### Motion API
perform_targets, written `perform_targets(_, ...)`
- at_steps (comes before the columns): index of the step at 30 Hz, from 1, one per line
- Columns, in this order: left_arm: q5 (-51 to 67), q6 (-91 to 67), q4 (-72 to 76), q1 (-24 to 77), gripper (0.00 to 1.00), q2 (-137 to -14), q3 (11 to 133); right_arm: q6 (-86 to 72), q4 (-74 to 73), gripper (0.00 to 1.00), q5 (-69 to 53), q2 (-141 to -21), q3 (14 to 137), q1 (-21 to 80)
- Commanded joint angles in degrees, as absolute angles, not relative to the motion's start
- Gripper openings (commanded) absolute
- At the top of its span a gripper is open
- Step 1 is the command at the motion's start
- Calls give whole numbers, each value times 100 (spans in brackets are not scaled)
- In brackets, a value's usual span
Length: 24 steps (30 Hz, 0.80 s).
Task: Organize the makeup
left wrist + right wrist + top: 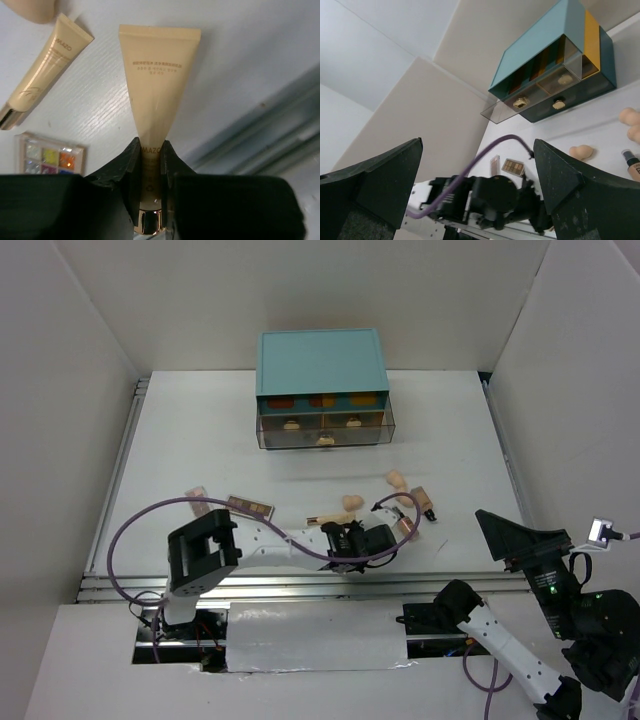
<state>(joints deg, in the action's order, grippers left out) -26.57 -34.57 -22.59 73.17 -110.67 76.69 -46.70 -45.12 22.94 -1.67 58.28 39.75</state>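
In the left wrist view my left gripper (pixel 151 165) is shut on a beige tube (pixel 159 85), near its gold cap, low over the white table. A second beige tube (pixel 44 72), a square multicolour palette (pixel 50 159) and a peach sponge (pixel 35 9) lie to its left. In the top view the left gripper (pixel 392 538) is near the table's front edge. Two eyeshadow palettes (pixel 250 506) (pixel 197 502), three sponges (pixel 351 502) (pixel 397 480) and a brownish bottle (pixel 425 502) lie on the table. My right gripper (pixel 477 185) is open and empty, raised at the right (pixel 510 535).
The teal chest of drawers (pixel 320 370) stands at the back centre, its clear upper drawer (pixel 325 430) pulled out a little. Metal rails (pixel 300 585) run along the front edge. White walls close in the table. A purple cable (pixel 130 525) loops over the left front.
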Motion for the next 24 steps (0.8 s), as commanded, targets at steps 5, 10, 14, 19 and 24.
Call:
perform_targets(5, -2987, -1692, -2742, 7585, 9, -9072, 8121, -4421, -4456, 100, 2435, -281, 5985, 3982)
perform_targets(10, -3541, 239, -2437, 7480, 7, -8211, 8402, -4298, -4071, 100, 2330, -562, 5863, 3982)
perform_targets(14, -2905, 1833, -1531, 6734, 6, -7788, 8368, -4202, -3657, 100, 2163, -904, 5625, 3990)
perform_targets(19, -1742, 3497, -642, 5452, 6, -7655, 8269, -4157, -3744, 100, 1637, -1510, 5783, 3990)
perform_targets(24, -774, 3884, -826, 4237, 7, -8586, 9060, -4192, -3604, 100, 1143, -1643, 5652, 3982)
